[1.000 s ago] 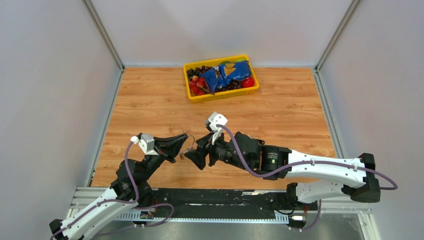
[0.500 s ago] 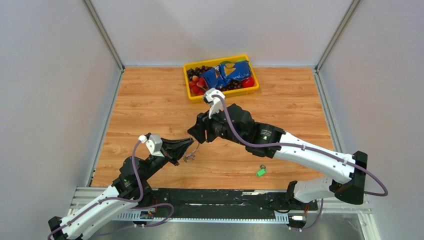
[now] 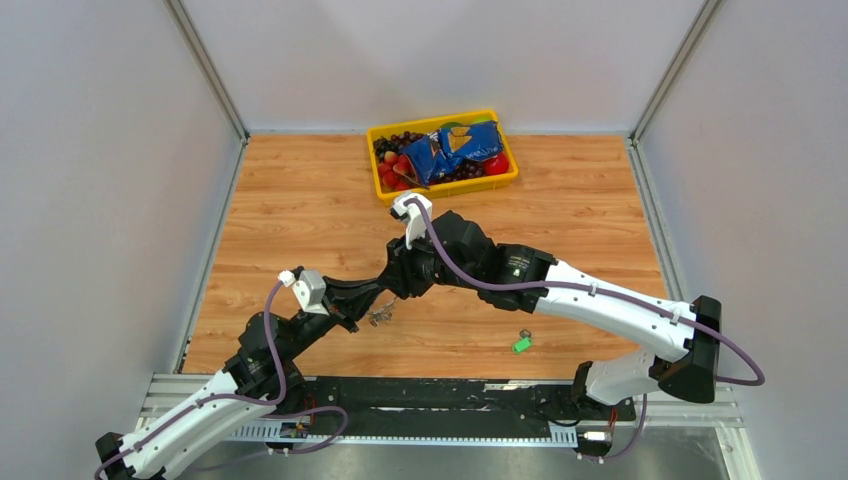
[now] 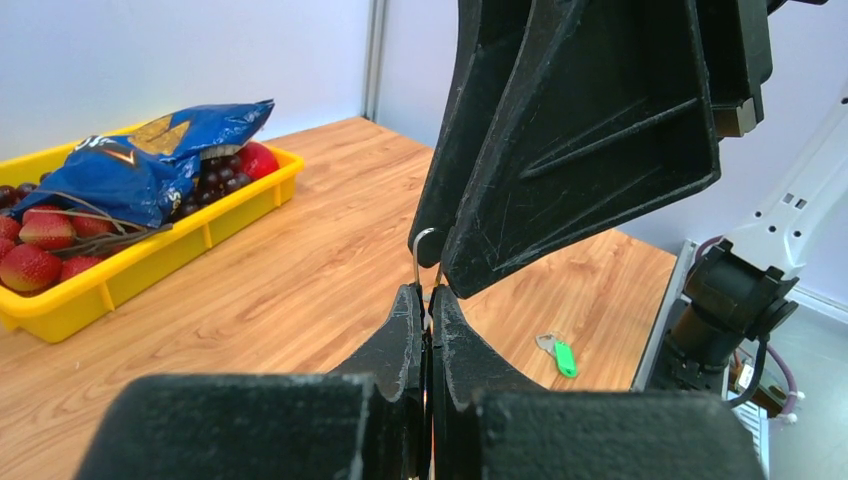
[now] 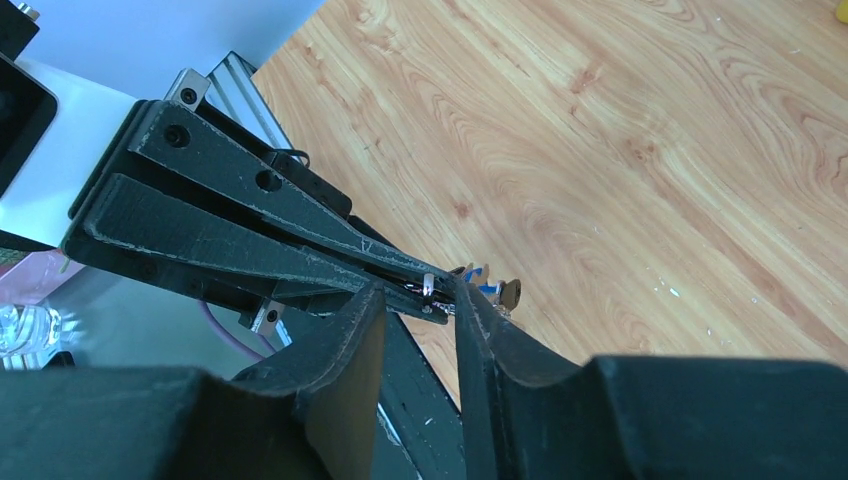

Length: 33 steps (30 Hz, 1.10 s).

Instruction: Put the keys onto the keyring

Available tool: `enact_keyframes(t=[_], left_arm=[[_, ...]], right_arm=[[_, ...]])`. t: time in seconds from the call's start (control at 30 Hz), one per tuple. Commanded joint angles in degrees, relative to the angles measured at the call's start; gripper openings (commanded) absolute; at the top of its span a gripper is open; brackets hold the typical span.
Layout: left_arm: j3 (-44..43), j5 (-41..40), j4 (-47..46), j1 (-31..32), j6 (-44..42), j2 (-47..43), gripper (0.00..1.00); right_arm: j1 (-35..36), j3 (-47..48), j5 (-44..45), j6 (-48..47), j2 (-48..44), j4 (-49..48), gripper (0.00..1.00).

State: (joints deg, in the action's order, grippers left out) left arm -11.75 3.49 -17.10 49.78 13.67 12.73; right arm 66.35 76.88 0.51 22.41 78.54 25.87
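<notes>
My left gripper (image 3: 381, 298) is shut on the keyring (image 4: 420, 256), a thin wire loop sticking up from its tips (image 4: 428, 296). The ring's small keys (image 3: 380, 318) hang below it; a blue tag (image 5: 484, 286) shows in the right wrist view. My right gripper (image 3: 396, 284) is open, and its jaws straddle the left fingertips and the ring (image 5: 428, 286) without closing on them (image 5: 420, 292). The key with the green tag (image 3: 521, 342) lies on the table near the front, right of both grippers, and it also shows in the left wrist view (image 4: 565, 357).
A yellow tray (image 3: 446, 190) with strawberries, dark grapes and a blue snack bag (image 3: 452, 150) stands at the back centre. The right arm stretches across the table's middle. White walls close in the left and right sides.
My right gripper lifted away from the ring, uncovering the green-tagged key on the table, then came back over the left fingertips. My left gripper shifted slightly right, still holding the ring.
</notes>
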Motion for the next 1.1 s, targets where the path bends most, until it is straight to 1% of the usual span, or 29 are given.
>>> enact_keyframes(t=[0.0, 0.23, 0.47, 0.7, 0.87, 0.9, 1.03, 1.07], left_arm=[[-2.7, 1.0, -3.6, -0.1, -0.8, 0.1, 0.0], [-2.7, 1.5, -3.9, -0.1, -0.7, 0.5, 0.0], [-2.7, 1.5, -4.1, -0.1, -0.6, 0.8, 0.0], [-2.6, 1.2, -4.1, -0.2, -0.6, 0.6, 0.0], [-2.5, 1.0, -4.2, -0.2, -0.6, 0.6, 0.0], [-2.5, 1.0, -4.2, -0.2, -0.6, 0.6, 0.0], [-2.5, 1.0, -4.3, -0.1, -0.6, 0.6, 0.0], [-2.5, 1.0, -4.3, -0.1, -0.5, 0.6, 0.0]], right_arm=[[0.1, 2.2, 1.0, 1.1, -1.2, 0.0, 0.33], [0.1, 1.9, 3.1, 1.2, -2.4, -0.7, 0.28], [0.1, 1.6, 2.4, 1.4, -2.7, -1.1, 0.25], [0.1, 1.5, 1.3, 1.5, -1.9, -1.1, 0.23], [0.1, 1.8, 1.0, 1.2, -1.7, -1.1, 0.08], [0.1, 1.9, 1.2, 1.2, -1.7, -1.2, 0.06], [0.2, 2.1, 0.5, 1.1, -1.5, -1.1, 0.06], [0.1, 2.1, 0.5, 1.1, -1.4, -1.1, 0.03]])
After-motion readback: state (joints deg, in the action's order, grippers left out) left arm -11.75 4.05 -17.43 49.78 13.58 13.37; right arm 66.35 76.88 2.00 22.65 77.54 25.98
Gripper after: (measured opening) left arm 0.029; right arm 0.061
